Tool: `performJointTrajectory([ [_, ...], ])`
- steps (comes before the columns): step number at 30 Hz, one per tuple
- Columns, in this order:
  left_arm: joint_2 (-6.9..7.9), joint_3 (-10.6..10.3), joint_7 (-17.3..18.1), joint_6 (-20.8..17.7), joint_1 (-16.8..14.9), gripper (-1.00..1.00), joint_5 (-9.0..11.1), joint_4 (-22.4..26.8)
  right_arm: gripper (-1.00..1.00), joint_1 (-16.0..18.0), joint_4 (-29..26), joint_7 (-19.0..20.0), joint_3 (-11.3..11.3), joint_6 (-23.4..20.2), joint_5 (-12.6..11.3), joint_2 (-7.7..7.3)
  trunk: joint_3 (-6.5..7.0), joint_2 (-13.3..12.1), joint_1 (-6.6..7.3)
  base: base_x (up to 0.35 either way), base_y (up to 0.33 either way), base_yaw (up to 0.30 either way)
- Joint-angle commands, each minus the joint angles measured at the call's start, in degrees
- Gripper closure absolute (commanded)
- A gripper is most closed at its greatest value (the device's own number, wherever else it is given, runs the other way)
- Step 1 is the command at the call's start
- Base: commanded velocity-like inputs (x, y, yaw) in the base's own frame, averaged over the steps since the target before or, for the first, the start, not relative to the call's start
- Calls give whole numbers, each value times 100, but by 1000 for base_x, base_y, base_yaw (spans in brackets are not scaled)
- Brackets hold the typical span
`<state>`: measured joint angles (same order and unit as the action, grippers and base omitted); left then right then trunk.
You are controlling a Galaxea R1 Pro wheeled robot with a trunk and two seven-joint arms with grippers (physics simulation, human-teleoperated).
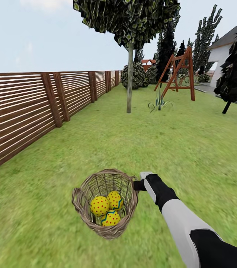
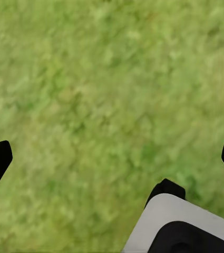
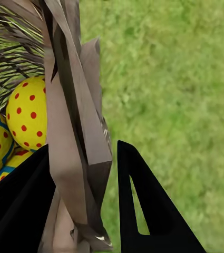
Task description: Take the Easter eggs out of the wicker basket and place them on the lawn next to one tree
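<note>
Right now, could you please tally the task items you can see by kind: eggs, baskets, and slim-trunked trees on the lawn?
Easter eggs: 3, all inside the basket
Wicker basket: 1, its rim between the right gripper fingers
Slim-trunked tree: 1
Total: 5

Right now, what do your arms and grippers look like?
Right arm: white forearm shell, black sleeve-like sections at wrist and elbow. Right gripper: two flat black pointed fingers, one with a triangular cutout. Left gripper: black fingertips, with a white-and-black rounded shell beside them.
</note>
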<state>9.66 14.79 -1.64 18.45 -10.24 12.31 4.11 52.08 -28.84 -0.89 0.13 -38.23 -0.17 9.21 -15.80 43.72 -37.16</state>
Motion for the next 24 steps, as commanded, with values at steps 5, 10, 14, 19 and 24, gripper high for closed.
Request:
performJointTrajectory([
  [5,1,-28,-3,19,-4,-100,54,-2,100,4,-13,-8,-4,-26,-53,1,-7,6,-4,331,0,0],
  [10,1,-28,-3,19,-4,-100,57,-6,100,4,-16,-16,-7,-26,-53,1,-7,6,-4,331,0,17],
  [14,1,-28,-3,19,-4,-100,61,-2,100,4,-16,-17,-8,-26,-53,1,-7,6,-4,331,0,181],
  [19,1,-28,-3,19,-4,-100,61,-1,100,4,-16,-17,-21,-26,-53,1,-7,6,-4,331,0,39],
  [24,1,-28,-3,19,-4,-100,60,-3,100,4,-16,-17,-21,-26,-53,1,-7,6,-4,332,0,134],
])
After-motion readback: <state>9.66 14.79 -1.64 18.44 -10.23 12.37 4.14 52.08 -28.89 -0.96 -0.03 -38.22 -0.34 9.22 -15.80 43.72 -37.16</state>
